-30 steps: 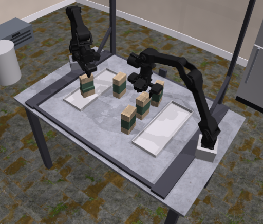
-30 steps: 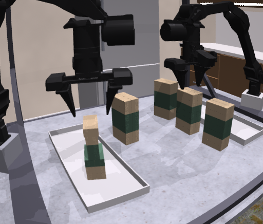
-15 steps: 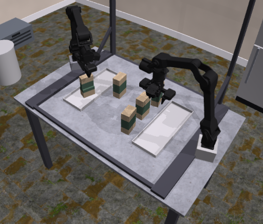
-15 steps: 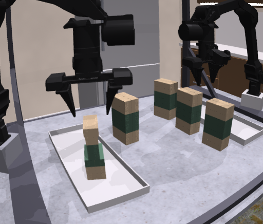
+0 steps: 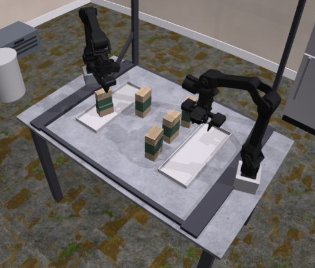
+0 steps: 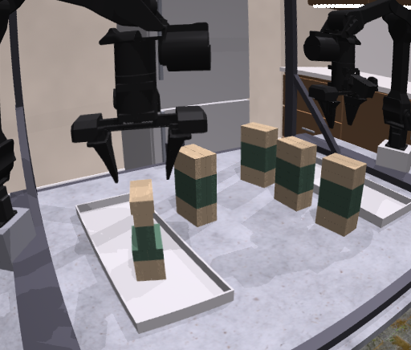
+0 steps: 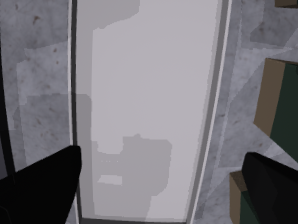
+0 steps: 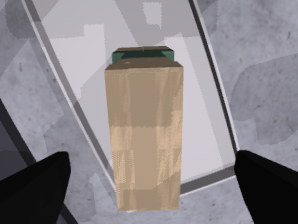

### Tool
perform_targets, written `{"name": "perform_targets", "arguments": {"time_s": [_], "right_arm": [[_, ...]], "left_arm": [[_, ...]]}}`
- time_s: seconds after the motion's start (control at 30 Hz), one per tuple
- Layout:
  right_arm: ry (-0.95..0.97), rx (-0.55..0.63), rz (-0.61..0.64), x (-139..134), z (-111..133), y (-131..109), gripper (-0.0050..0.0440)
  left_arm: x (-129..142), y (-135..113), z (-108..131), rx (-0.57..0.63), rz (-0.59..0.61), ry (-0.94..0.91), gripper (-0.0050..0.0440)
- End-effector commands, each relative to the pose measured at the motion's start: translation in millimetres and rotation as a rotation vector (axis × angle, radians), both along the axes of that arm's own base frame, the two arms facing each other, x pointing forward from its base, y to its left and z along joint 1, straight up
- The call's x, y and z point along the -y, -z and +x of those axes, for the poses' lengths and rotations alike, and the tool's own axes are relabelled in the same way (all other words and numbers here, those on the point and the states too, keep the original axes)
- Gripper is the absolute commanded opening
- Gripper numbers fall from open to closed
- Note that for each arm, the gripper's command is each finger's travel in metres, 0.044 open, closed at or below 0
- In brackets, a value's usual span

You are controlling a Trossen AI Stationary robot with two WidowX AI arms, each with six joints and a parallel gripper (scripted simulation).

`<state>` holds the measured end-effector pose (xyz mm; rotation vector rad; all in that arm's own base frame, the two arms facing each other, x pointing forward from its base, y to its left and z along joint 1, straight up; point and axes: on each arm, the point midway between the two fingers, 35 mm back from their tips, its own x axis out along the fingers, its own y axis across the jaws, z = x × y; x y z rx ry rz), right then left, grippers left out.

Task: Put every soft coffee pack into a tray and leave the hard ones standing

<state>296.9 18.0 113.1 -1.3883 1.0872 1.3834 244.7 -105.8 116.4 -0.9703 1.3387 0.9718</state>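
2 long white trays [image 5: 191, 157] [image 6: 161, 277] [image 7: 150, 75] [image 8: 210, 125] lie flat, 1 toward each short edge. A dented, green-banded tan pack [image 5: 104, 102] [image 6: 145, 241] [image 8: 145, 140] stands inside 1. Between the trays, 4 straight-sided packs [image 5: 171, 126] [image 6: 295, 172] [image 7: 282, 100] stand upright, 3 rowed across from 1 long edge toward the other.
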Motion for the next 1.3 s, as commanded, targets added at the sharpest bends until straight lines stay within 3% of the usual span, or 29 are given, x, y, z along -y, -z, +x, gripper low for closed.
{"name": "perform_targets", "arguments": {"time_s": [0.0,0.3,0.4,0.77,1.1,1.27], "right_arm": [[-0.002,0.02,0.005,-0.5,1.8,-6.2,0.0358],[-0.002,0.02,0.005,-0.5,1.8,-6.2,0.0358],[-0.122,0.02,0.005,-24.8,8.2,-6.2,0.0358],[-0.477,0.022,0.006,-97.5,27.5,-6.4,0.0358],[-0.477,0.024,0.011,-178.2,48.9,-7.4,0.0358],[-0.477,0.024,0.011,-187.8,51.4,-7.5,0.0358]], "left_arm": [[-0.3,-3.7,-3.2,0.016,-0.011,-0.006,0.0354],[-0.3,-3.7,-3.2,0.016,-0.011,-0.006,0.0354],[-10.3,-4.0,19.8,0.017,-0.012,-0.115,0.0354],[-40.1,-5.6,88.6,0.022,-0.01,-0.115,0.0354],[-73.1,-8.1,164.9,0.027,-0.007,-0.115,0.0354],[-80.8,-8.8,182.7,0.028,-0.007,-0.115,0.0354]]}}
